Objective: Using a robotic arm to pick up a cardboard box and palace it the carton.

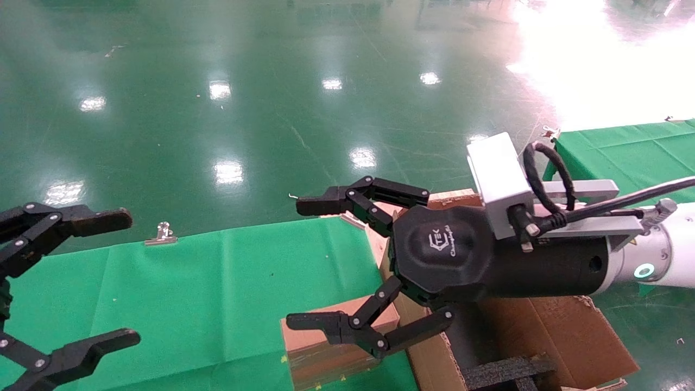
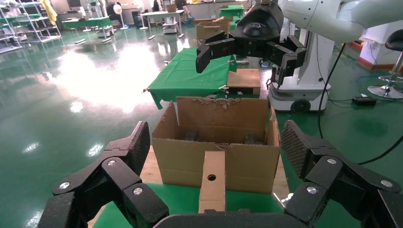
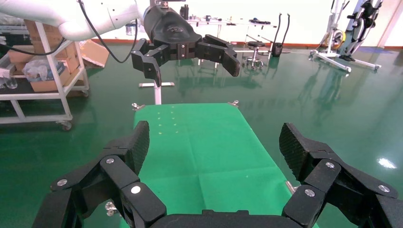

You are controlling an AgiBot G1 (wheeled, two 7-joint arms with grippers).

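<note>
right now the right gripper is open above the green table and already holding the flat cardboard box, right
Not quite. The right gripper is open above the green table, but it holds nothing. The head view shows the cardboard box standing on the table below its fingers, beside the carton; the left wrist view shows it untouched too.

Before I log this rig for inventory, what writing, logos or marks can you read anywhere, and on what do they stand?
A hexagon logo with small script under it sits on the black housing of the right gripper; the script is too blurred to quote.
The cardboard box shows no readable mark.
The carton shows no print.
The left gripper shows the same logo, too blurred to read.
</note>
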